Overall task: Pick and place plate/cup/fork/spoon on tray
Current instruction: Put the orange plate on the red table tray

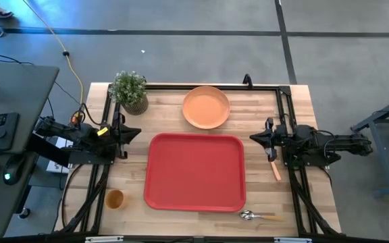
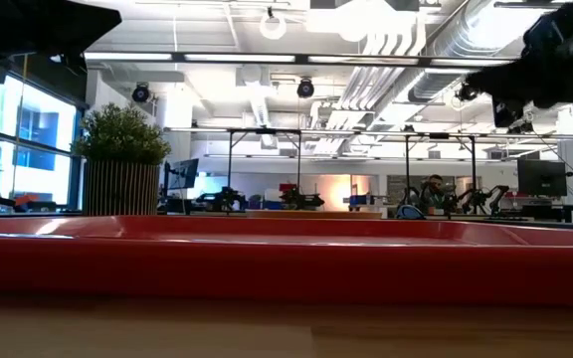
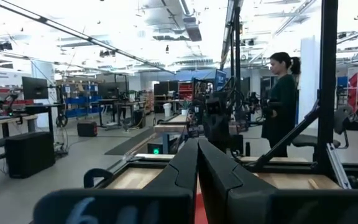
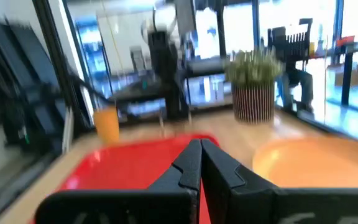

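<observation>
Red tray (image 1: 194,172) fills the middle of the tabletop (image 1: 302,108) and lies closest in the low view, its long rim a red band across the frame, with nothing on it yet. Both arms wait at the tabletop's sides. The left hand (image 1: 132,133) sits off the tray's left edge and the right hand (image 1: 256,138) off its right edge, each with fingers pressed together and holding nothing, as both wrist views show.

No item looks picked yet, so the step in hand is probably the first reach. The plate (image 1: 206,106) lies just beyond the tray's far edge, nearer the right hand; a clean pick would open the fingers wide, come down over the raised rim and pinch it, not the flat middle. The fork (image 1: 274,167) lies close under the right arm, which may hide it on approach. The spoon (image 1: 261,216) rests near the tray's near right corner, and the cup (image 1: 115,199) stands off its near left corner, on the left hand's side.

A potted plant (image 1: 130,90) stands at the far left, well clear of the plate. In the room beyond, a person stands by other benches.
</observation>
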Controlling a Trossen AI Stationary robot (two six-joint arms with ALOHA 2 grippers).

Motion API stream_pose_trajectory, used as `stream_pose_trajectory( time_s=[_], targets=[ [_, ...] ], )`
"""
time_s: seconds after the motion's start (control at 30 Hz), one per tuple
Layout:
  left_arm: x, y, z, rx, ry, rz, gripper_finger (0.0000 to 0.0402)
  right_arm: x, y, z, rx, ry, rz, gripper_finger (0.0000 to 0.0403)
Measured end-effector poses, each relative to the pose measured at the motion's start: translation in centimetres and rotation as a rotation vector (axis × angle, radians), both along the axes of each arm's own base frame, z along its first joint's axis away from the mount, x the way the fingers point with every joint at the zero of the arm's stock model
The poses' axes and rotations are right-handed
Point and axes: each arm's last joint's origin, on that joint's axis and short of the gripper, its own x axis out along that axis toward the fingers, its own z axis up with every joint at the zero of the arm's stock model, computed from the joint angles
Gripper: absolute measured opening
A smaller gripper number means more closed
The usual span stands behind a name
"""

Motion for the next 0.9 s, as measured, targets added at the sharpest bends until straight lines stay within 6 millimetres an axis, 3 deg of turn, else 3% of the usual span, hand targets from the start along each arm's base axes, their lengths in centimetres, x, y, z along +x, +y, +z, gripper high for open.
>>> stream_pose_trajectory(
  time_s=[0.2, 0.33, 0.47, 0.63, 0.9],
  targets=[
    [0.0, 0.1, 0.0, 0.039, 0.013, 0.048, 0.0003, -0.2, 0.0, 1.0, 0.146, -0.072, 0.017, 0.0],
    [0.1, 0.3, -0.4, 0.052, 0.071, 0.136, 0.0003, -0.3, -0.1, 1.5, 0.135, -0.119, -0.016, 0.0],
    [0.4, 0.4, -1.7, 0.047, 0.134, 0.233, 0.0003, -0.3, -0.5, 1.5, 0.05, -0.115, -0.172, 0.0],
    [0.8, 1.0, -3.0, 0.006, 0.21, 0.355, 0.0005, -0.5, -0.9, 1.3, 0.175, -0.12, -0.316, 0.0],
    [1.4, 1.9, -3.7, -0.07, 0.255, 0.45, 0.0039, -0.7, -1.4, 1.2, 0.156, -0.111, -0.497, 0.0]
  ],
)
